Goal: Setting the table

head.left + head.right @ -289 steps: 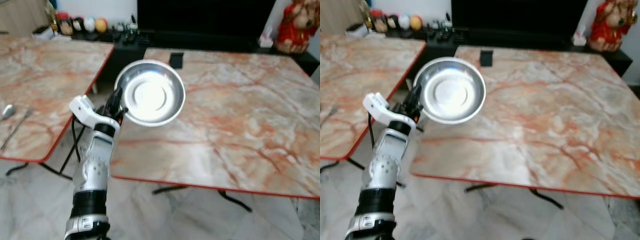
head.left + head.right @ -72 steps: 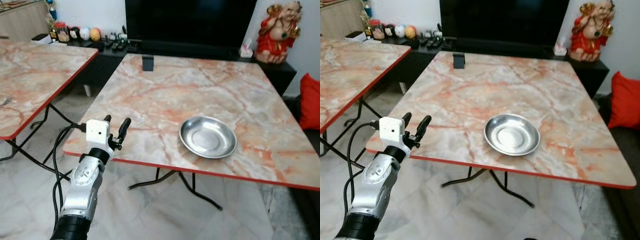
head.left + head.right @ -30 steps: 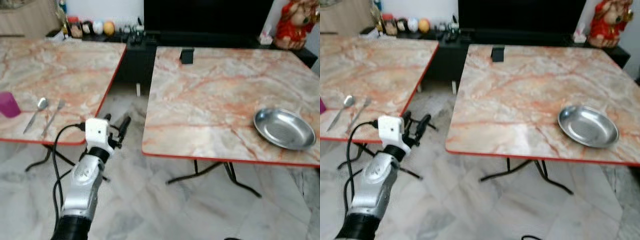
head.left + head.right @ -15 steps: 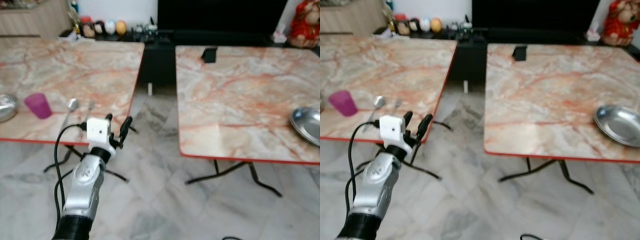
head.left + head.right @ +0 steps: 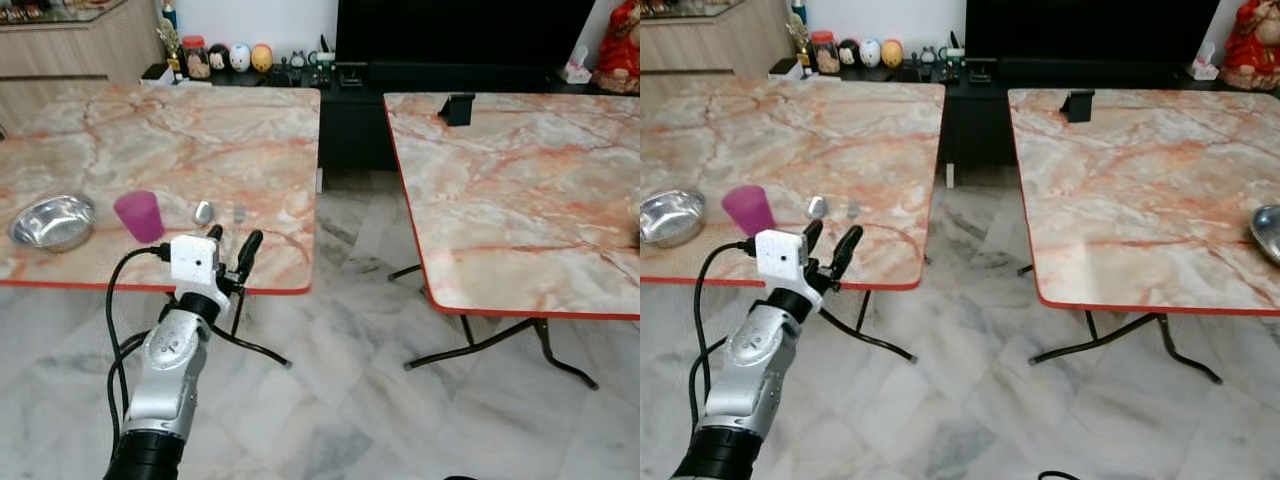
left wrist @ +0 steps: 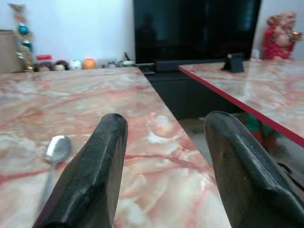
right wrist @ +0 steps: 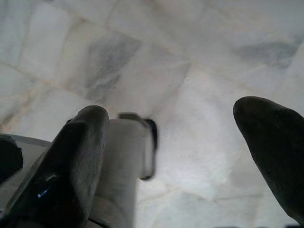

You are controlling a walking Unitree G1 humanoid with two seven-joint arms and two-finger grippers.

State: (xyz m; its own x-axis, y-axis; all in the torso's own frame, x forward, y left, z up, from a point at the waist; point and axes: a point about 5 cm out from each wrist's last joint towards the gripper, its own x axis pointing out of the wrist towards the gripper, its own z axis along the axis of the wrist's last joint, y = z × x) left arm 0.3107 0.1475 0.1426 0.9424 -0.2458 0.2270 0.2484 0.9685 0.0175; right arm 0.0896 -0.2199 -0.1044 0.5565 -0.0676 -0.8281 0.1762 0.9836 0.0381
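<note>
Two marble-patterned tables with red edges stand side by side, a strip of pale tiled floor (image 5: 350, 330) between them. Behind them runs a low black cabinet (image 5: 350, 95) with jars and small ornaments (image 5: 228, 57) along its top. A small dark stand (image 5: 459, 108) sits at the far edge of the right table (image 5: 520, 210).

The left gripper (image 5: 232, 248) is raised in front of the near edge of the left table (image 5: 180, 150), its two black fingers (image 6: 92, 180) held apart with nothing between them. Just beyond the fingers, on the tabletop, lie a spoon (image 5: 203, 212) and a fork (image 5: 239, 212) side by side. A pink cup (image 5: 139, 216) stands upright just left of the spoon, and a steel bowl (image 5: 53, 221) sits further left, near the table's edge; it looks empty.

A steel plate (image 5: 1270, 232) lies near the front edge of the right table, well apart from the gripper.

The right gripper (image 7: 180, 142) hangs over the floor tiles, its fingers spread wide and empty
</note>
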